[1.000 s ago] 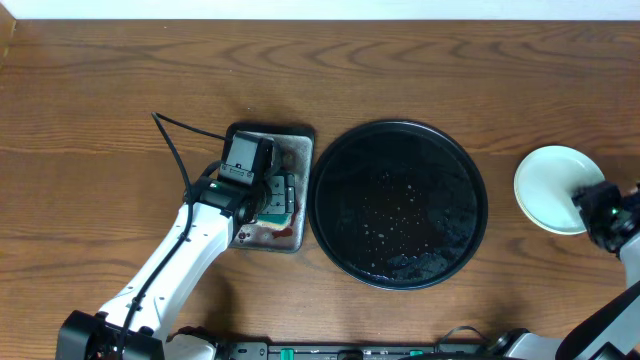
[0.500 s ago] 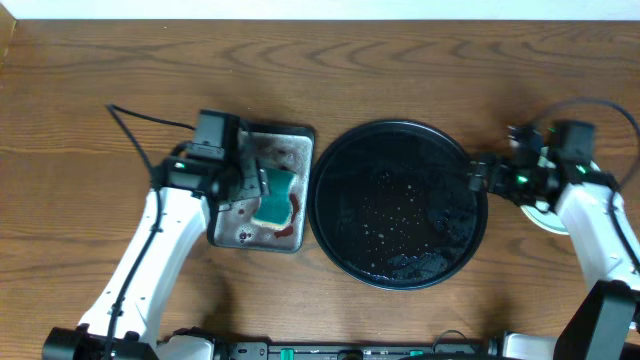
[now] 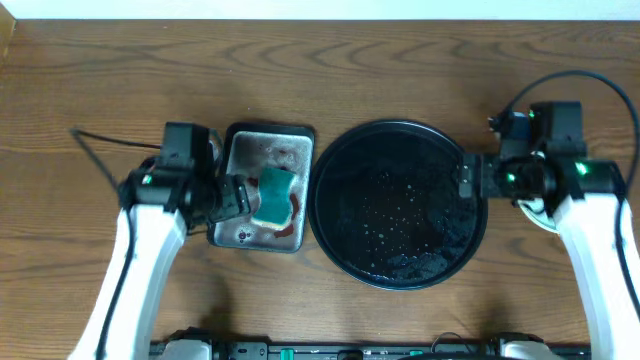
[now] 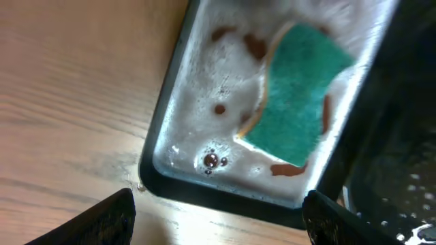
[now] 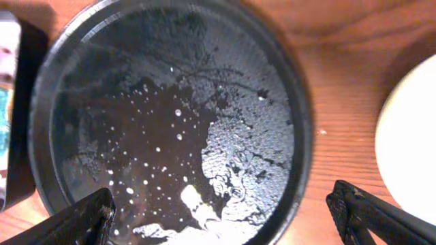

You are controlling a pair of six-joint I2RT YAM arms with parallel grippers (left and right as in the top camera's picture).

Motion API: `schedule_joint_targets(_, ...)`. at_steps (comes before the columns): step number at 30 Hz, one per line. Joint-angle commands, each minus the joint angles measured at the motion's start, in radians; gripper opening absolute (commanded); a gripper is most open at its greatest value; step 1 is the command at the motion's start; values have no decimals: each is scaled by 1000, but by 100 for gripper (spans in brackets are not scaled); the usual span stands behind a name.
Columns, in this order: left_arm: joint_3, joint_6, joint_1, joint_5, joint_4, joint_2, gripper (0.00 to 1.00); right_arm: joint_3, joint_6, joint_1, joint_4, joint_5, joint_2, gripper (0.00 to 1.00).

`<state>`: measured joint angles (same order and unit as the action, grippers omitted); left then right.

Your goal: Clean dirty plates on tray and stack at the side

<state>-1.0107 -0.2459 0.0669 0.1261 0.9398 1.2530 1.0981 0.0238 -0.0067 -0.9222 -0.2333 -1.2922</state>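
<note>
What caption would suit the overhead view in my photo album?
Bare, wet black tray at centre; green sponge lies in the stained metal tray; left gripper and right gripper both open.

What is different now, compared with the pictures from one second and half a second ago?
The left fingers drew back to the left, off the sponge, which now lies uncovered in the small metal tray. The right fingers left the pale plate, opened wide, and moved left to the right rim of the black tray, holding nothing. Both trays and the plate kept their places.
</note>
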Motion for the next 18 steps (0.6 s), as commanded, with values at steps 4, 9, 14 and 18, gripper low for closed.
schedule_joint_targets(4,103,77,-2,5,-60,-344,79,-178,-43,8,74,64,358,99)
schedule_joint_targets(9,187,77,-2,4,-93,-592,93,-250,-44,8,98,132,596,99)
schedule_joint_targets(14,199,77,-2,5,-90,-706,93,-254,-44,8,91,132,720,99)
schedule_joint_targets(18,199,77,-2,5,-77,-720,93,-254,-44,8,90,132,749,99)
